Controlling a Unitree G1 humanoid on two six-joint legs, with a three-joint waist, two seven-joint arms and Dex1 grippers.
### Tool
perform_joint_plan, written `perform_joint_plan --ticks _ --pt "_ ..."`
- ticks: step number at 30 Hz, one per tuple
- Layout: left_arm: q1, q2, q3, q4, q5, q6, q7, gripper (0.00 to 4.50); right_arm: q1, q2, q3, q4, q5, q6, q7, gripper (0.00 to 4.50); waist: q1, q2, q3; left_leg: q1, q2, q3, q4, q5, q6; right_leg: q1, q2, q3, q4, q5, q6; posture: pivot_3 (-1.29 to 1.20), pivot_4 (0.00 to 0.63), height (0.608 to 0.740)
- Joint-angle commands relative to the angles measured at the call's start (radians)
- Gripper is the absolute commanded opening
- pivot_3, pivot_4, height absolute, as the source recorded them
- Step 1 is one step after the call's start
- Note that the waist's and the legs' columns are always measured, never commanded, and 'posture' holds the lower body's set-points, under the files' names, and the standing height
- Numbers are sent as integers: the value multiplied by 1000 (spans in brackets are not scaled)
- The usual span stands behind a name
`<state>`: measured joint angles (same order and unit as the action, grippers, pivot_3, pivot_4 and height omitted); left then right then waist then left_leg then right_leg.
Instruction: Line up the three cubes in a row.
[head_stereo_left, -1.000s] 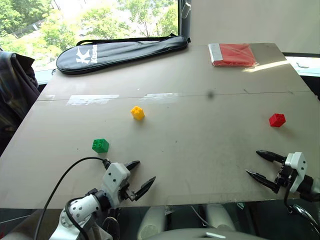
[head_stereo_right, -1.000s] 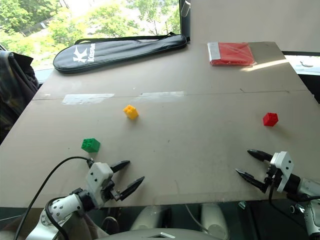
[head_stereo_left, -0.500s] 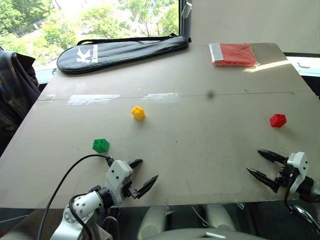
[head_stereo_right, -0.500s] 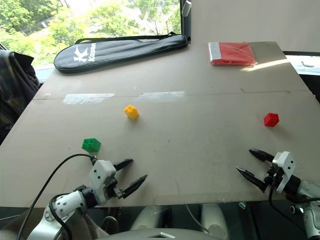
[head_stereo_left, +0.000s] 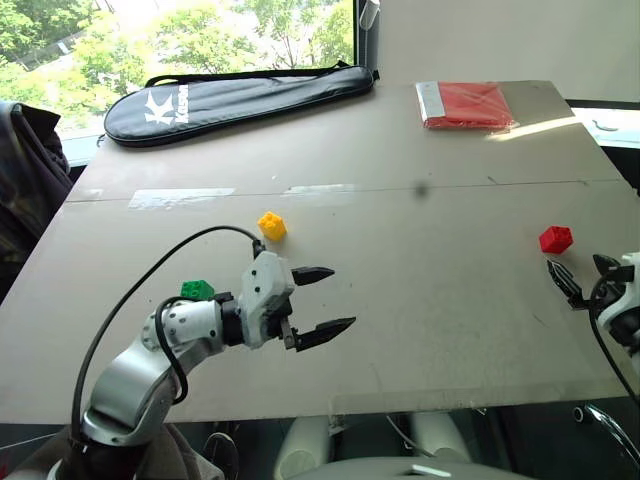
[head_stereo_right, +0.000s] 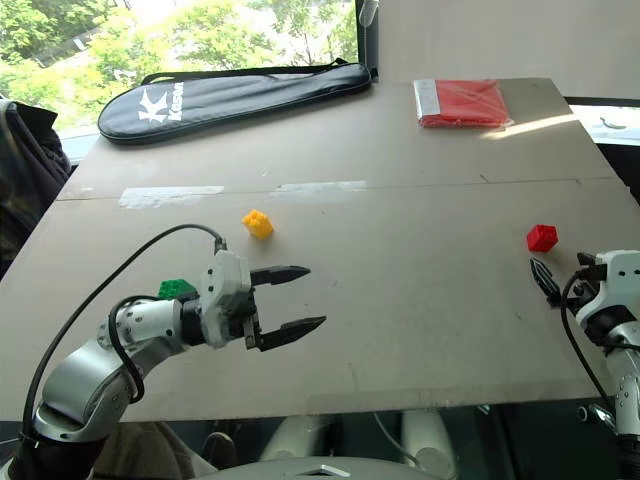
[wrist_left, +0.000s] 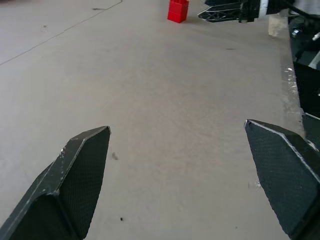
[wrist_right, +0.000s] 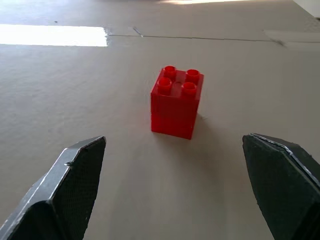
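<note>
Red cube (wrist_right: 177, 102) sits squarely ahead of our wide-open right gripper (head_stereo_right: 562, 276), ready for grasping, while our left gripper (head_stereo_left: 313, 301), likewise spread and empty, hovers beyond green (head_stereo_left: 197, 289) and yellow (head_stereo_left: 271, 226).

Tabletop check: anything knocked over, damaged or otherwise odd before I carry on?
Nothing stands out. The yellow cube, green cube and red cube sit studs-up, scattered apart on the table, not yet in a row. The left gripper and right gripper are open, holding nothing.
</note>
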<state>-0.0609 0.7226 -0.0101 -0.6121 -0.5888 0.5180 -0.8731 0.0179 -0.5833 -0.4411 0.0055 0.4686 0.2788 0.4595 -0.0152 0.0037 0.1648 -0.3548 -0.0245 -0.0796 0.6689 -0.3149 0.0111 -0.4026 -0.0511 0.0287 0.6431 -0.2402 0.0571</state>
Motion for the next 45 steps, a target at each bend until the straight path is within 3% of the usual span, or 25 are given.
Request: perform_joint_plan --ticks 1,13,16,19,21,24,28,32,39,41,45 --pt "-101 28 -7 -38 -51 69 -13 4422 -66 -8 6 16 -19 63 -51 4500 1 0 0 0 0 0 0 0 -1 0 0 0 0 0 0 0 150 740" --pt "-304 35 -1 -45 -136 160 -30 4422 -228 52 41 159 -121 49 -160 4500 2 0 0 -10 0 -1 0 2 -3 -9 1 -1 1 0 0 0 150 740" --pt "-315 43 -8 -40 -136 155 -38 4500 -246 61 40 187 -131 39 -168 3663 1 0 0 -9 -1 0 0 2 -3 -9 1 0 1 0 0 0 150 740" --pt "-327 44 -16 -37 -129 153 -43 4500 -261 65 39 211 -147 19 -175 2019 0 0 0 -8 -1 0 1 2 -3 -9 1 0 2 0 0 0 150 740" --pt "-331 42 -17 -36 -129 152 -44 4500 -266 65 40 219 -152 11 -170 1271 0 0 0 -8 -1 0 1 2 -3 -9 1 0 3 0 0 0 150 740" --pt "-330 43 -17 -36 -128 150 -47 4500 -264 58 52 222 -149 -2 -127 1286 0 0 0 -8 -1 1 1 2 -3 -9 1 1 3 0 0 0 150 740" --pt "-309 52 -15 -34 -117 139 -57 4500 -238 2 118 190 -117 -46 117 1286 -1 0 0 -8 -1 1 1 2 -3 -9 1 1 3 0 0 0 150 740" --pt "-286 79 -19 -21 -104 122 -94 4500 -232 -49 212 201 -53 -120 476 1286 -4 0 0 -8 0 1 1 2 -2 -9 2 1 3 0 0 0 150 740" --pt "-217 162 5 -27 -86 91 -182 4500 -348 -56 314 415 11 -376 1070 1286 -6 -1 1 -7 0 1 2 1 -2 -8 2 1 4 0 0 0 150 740" --pt "-196 175 13 -36 -87 82 -187 4500 -393 -62 366 462 -8 -411 1147 1286 -7 -2 1 -7 0 1 2 1 -2 -8 2 1 3 1 0 0 150 740" --pt "-141 196 29 -56 -59 67 -177 4500 -468 -83 526 494 -30 -459 1155 1286 -6 -2 2 -7 0 0 2 2 -3 -9 1 0 4 1 0 0 150 740"
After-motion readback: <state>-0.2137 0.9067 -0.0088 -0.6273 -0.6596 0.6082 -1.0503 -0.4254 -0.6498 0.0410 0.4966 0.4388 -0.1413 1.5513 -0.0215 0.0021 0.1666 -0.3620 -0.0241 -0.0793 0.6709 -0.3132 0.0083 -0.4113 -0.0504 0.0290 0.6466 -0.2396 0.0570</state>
